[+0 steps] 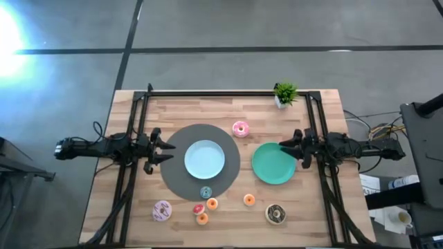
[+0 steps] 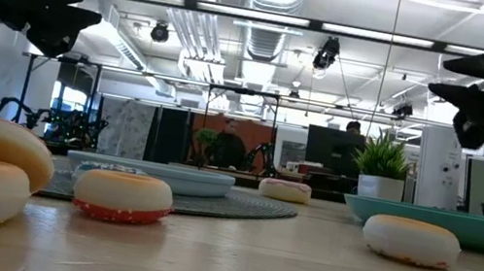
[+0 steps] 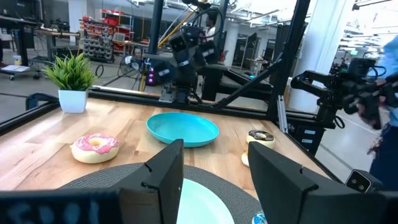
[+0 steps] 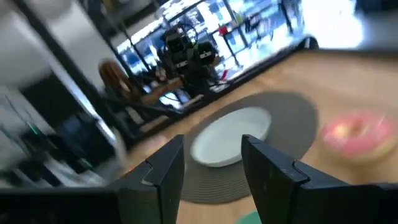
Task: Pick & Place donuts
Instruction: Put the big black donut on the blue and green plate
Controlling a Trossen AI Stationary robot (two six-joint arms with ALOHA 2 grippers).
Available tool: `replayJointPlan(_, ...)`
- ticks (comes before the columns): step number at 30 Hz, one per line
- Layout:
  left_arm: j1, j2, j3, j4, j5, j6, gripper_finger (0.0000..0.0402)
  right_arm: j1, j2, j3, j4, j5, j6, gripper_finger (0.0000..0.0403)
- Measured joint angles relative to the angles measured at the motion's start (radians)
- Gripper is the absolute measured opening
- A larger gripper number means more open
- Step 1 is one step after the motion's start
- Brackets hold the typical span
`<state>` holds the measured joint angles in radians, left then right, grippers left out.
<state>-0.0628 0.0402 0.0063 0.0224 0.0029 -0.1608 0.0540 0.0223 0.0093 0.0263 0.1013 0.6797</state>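
Hovering open and empty over the bench's [image 1: 311,207] left side, the left end effector [image 1: 165,151] faces the grey mat [image 1: 174,181] and blue plate [image 1: 205,159]. Along the near edge lie the sprinkled donut [image 1: 162,211], minis [image 1: 205,207] and chocolate donut [image 1: 275,214]; the pink donut [image 1: 240,128] sits farther back. The right end effector [image 1: 284,148], open, hangs beside the green plate [image 1: 271,167].

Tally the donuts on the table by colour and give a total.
Bright pink donut: 1
Pale pink sprinkled donut: 1
Chocolate brown donut: 1
Orange mini donuts: 3
Red-pink mini donut: 1
Blue mini donut: 1
Total: 8
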Motion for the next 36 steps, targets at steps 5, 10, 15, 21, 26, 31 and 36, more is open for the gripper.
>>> replayJointPlan(5,0.000,0.000,0.000,0.000,0.000,0.000,0.0154,0.000,0.000,0.000,0.000,0.004,0.351,0.0150)
replayJointPlan(10,0.000,0.000,0.000,0.000,0.000,0.000,0.0154,0.000,0.000,0.000,0.021,0.070,0.490,0.0150)
replayJointPlan(15,0.000,0.000,0.000,0.000,0.000,0.000,0.0154,0.000,0.000,0.000,0.127,0.159,0.576,0.0150)
replayJointPlan(21,0.000,0.000,0.000,0.000,0.000,0.000,0.0154,0.000,0.019,0.001,0.165,0.223,0.650,0.0150)
replayJointPlan(26,0.000,0.000,0.000,0.000,0.000,0.000,0.0154,0.006,0.098,0.004,0.164,0.179,0.751,0.0151)
replayJointPlan(31,0.000,0.000,0.000,0.000,0.000,0.000,0.0154,0.040,0.237,0.080,0.069,0.126,0.798,0.0151)
replayJointPlan(36,0.000,0.000,0.000,0.000,0.000,0.000,0.0154,0.068,0.398,0.231,-0.202,0.044,0.808,0.0151)
